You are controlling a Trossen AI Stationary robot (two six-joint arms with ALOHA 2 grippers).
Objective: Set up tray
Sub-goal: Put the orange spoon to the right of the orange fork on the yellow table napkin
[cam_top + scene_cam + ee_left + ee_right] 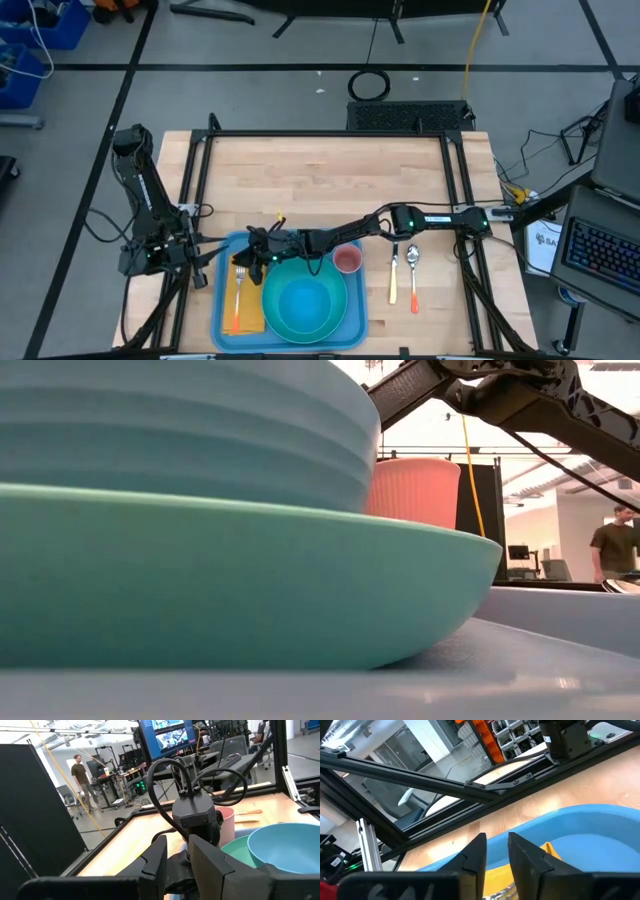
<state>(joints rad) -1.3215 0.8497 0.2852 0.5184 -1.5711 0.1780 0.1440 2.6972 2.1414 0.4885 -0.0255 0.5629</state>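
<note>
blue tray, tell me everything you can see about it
The tray is a large flat blue rectangle with rounded corners and a raised rim, plastic by its look, lying flat at the near edge of the wooden table. On it rest a turquoise plate holding a blue bowl, a pink ribbed cup, and an orange napkin with a fork on top. The right end effector hangs over its far left corner; the left end effector sits by its left edge.

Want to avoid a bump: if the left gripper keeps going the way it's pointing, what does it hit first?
Most likely the right arm's wrist, right ahead of the left gripper; the pink cup sits behind it. Depth is uncertain.
</note>
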